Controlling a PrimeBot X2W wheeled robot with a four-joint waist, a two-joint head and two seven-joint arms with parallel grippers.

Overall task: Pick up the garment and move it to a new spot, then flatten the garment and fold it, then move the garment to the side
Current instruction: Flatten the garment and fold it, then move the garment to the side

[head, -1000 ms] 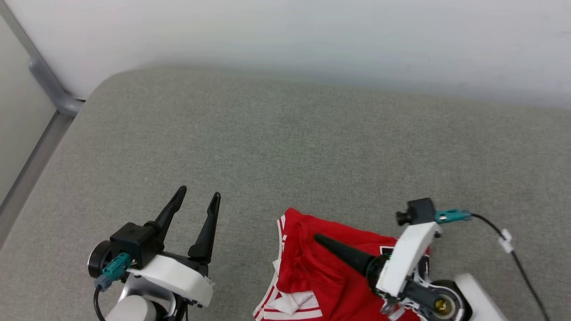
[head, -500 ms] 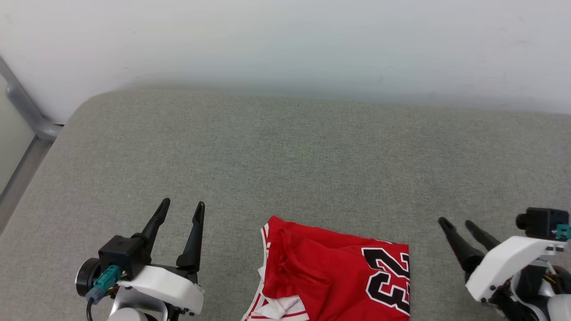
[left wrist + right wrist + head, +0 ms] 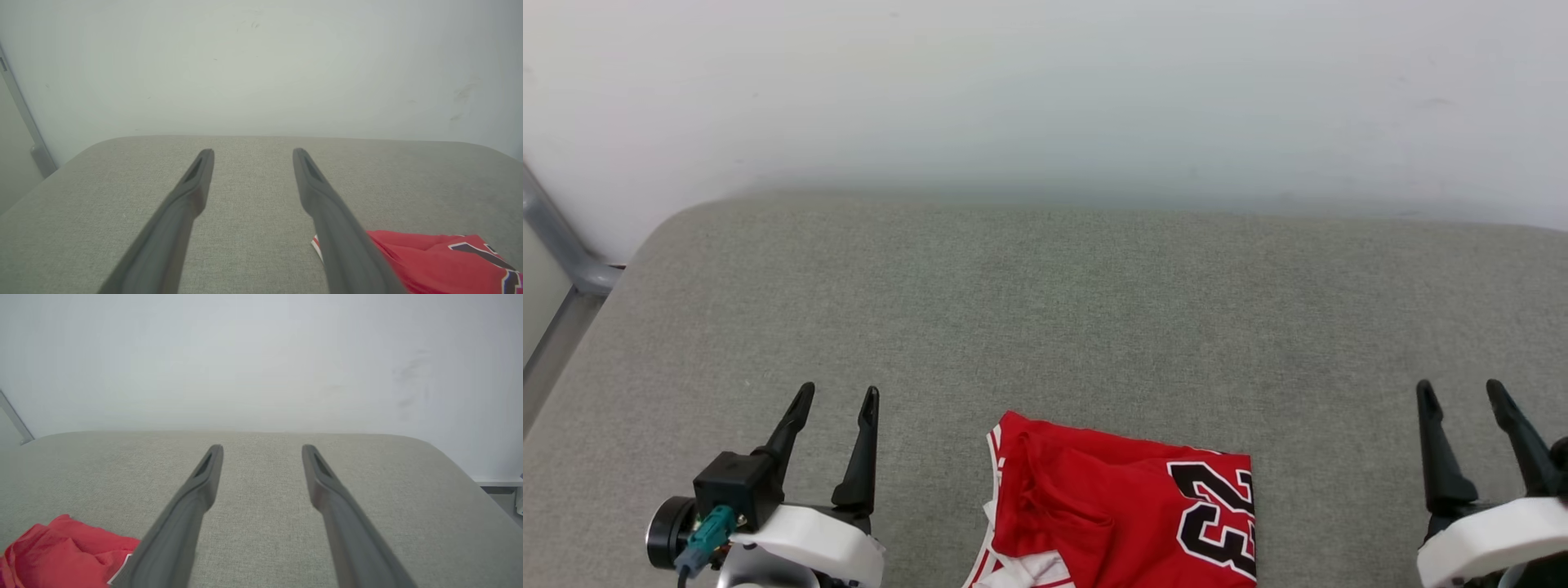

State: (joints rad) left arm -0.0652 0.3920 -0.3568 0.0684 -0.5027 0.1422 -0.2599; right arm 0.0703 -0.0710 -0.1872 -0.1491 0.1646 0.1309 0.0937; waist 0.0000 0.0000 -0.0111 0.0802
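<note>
The folded red garment [image 3: 1119,510] lies on the grey cushioned surface [image 3: 1054,310] near the front edge, with black white-outlined digits at its right and striped trim at its left. It also shows as a red garment corner [image 3: 441,261] in the left wrist view and a red garment edge [image 3: 61,549] in the right wrist view. My left gripper [image 3: 836,398] stands open to its left, apart from it. My right gripper [image 3: 1460,392] stands open far to its right, holding nothing.
A pale wall [image 3: 1045,98] runs behind the cushion's far edge. A grey metal frame [image 3: 556,245] stands at the far left. The cushion's rounded right corner [image 3: 445,453] drops off toward a ledge in the right wrist view.
My right gripper left the garment and swung away to the right. The garment stays folded on the cushion. The head camera tilted up, shifting the whole picture.
</note>
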